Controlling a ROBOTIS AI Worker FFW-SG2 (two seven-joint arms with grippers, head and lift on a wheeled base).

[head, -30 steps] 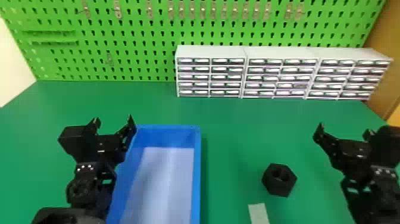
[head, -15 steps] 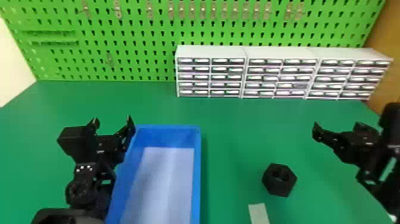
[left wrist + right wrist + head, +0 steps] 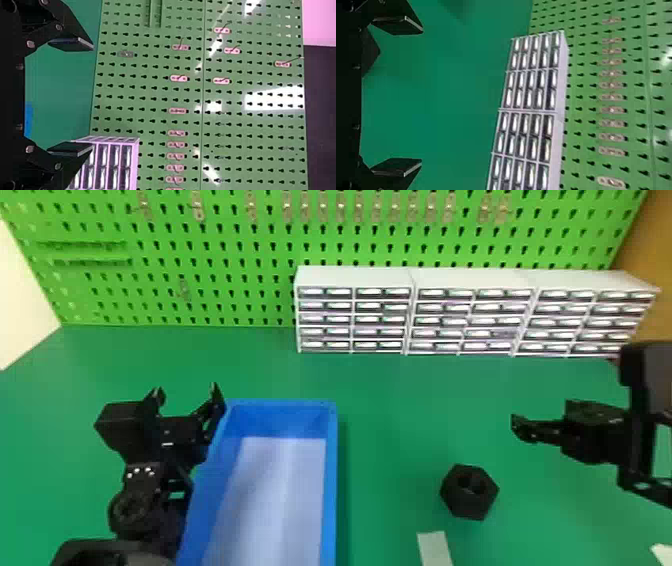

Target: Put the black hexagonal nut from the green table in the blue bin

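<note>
Black hexagonal nut [image 3: 465,506]: on green table [image 3: 395,415], right of bin.
Blue rectangular bin [image 3: 330,490]: left of nut.
Black two-fingered right gripper [image 3: 518,428]: right of nut, farther; spread wide, empty.
Black two-fingered left gripper [image 3: 186,390]: left of bin; spread wide, empty.

A green pegboard [image 3: 240,285] stands upright across the back, dotted with dark keyhole slots. Small metal hooks [image 3: 341,207] line its upper part, and two narrow green ledges [image 3: 82,243] sit one above the other at left. Before its right half, three white drawer units [image 3: 472,280] stand side by side, each five rows high. A cream surface [image 3: 20,300] shows at far left, a brown panel [image 3: 650,245] at far right. A pale strip [image 3: 434,547] lies at the bottom edge, right of centre.
</note>
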